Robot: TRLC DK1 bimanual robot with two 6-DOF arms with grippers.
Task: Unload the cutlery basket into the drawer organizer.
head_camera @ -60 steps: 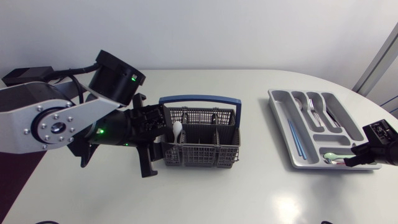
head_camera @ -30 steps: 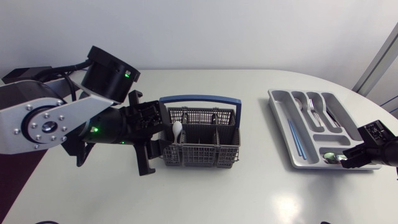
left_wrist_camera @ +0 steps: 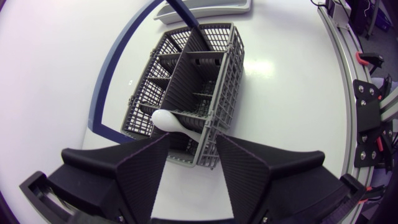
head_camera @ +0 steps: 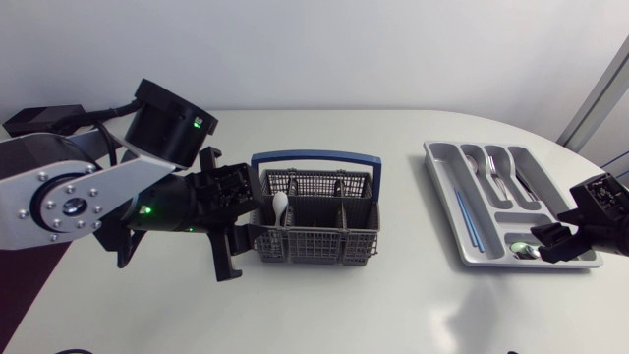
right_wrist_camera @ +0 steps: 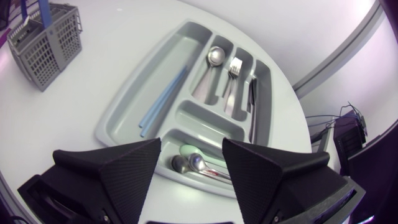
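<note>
My left hand (left_wrist_camera: 191, 143) is spread at the near end of the basket (left_wrist_camera: 227, 74). Its wrist camera shows the white spoon (left_wrist_camera: 166, 119) leaning in the end compartment just ahead of the fingers, while from overhead I see only its bowl poking up. My right hand (right_wrist_camera: 193, 146) is spread too, over the organizer (right_wrist_camera: 124, 109) near the counter's (head_camera: 393, 295) right edge; its own camera shows the small spoons (right_wrist_camera: 193, 163) in the short compartment below, with blue sticks (right_wrist_camera: 163, 99), a big spoon (right_wrist_camera: 214, 57) and forks (right_wrist_camera: 233, 68) in the long slots beyond.
</note>
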